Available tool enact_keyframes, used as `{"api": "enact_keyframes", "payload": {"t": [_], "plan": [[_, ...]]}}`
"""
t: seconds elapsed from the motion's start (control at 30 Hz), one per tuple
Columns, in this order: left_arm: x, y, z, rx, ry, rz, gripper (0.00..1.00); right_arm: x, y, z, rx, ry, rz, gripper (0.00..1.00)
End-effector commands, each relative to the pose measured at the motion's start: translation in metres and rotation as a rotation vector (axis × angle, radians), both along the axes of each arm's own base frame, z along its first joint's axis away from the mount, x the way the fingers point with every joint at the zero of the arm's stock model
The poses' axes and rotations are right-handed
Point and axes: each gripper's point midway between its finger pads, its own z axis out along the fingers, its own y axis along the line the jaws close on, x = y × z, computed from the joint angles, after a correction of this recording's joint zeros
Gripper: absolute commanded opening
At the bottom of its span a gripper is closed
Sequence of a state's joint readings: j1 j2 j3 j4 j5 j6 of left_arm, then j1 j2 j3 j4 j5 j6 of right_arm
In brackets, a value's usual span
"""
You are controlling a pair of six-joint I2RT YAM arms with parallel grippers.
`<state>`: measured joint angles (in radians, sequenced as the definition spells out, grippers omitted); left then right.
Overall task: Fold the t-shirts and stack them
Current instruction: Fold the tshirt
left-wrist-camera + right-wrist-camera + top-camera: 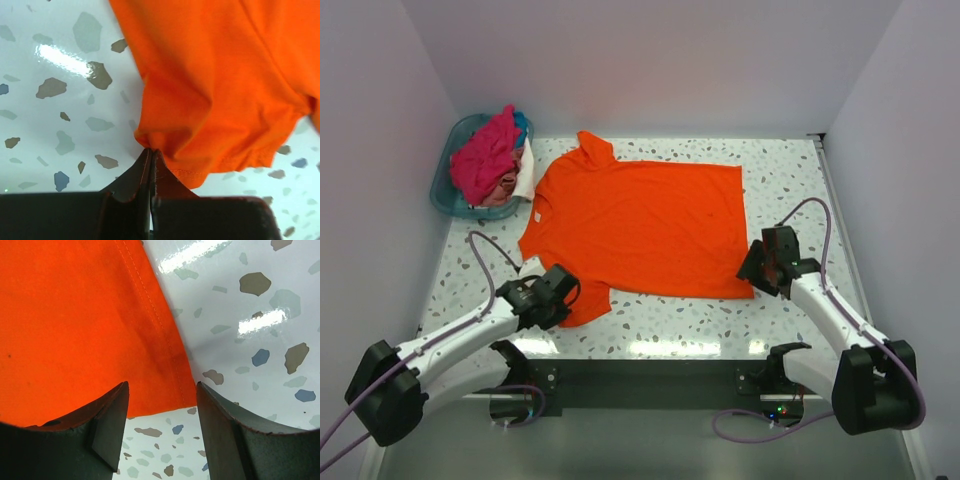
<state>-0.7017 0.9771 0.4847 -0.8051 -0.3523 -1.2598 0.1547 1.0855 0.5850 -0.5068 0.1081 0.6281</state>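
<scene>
The orange t-shirt [645, 225] lies spread flat on the speckled table, neck to the left. My left gripper [563, 297] is shut on the shirt's near sleeve; in the left wrist view [151, 150] the orange cloth [225, 85] bunches at the closed fingertips. My right gripper [760, 272] is open at the shirt's near right hem corner; in the right wrist view [162, 385] the hemmed corner [170, 370] lies between the spread fingers, untouched. Magenta-pink, blue and white shirts [488, 158] are piled in the basket.
A teal plastic basket [448, 190] stands at the back left corner, against the left wall. White walls close the table at the left, back and right. The arms' bases sit at the near edge.
</scene>
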Motion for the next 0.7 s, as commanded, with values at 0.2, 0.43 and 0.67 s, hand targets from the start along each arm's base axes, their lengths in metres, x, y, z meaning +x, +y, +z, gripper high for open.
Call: {"api": "enact_keyframes", "payload": {"t": [0.2,0.43,0.67], "plan": [[0.019,-0.021,0.054,-0.112,-0.139,-0.077,0.00,0.002,0.001,-0.002,0.020,0.015,-0.024,0.53],[0.018,-0.024,0.069,-0.156,-0.174,-0.096,0.00,-0.018,-0.005,-0.004,0.010,0.045,-0.064,0.53],[0.020,-0.026,0.086,-0.182,-0.216,-0.108,0.00,-0.031,0.001,-0.019,0.054,0.105,-0.091,0.52]]}}
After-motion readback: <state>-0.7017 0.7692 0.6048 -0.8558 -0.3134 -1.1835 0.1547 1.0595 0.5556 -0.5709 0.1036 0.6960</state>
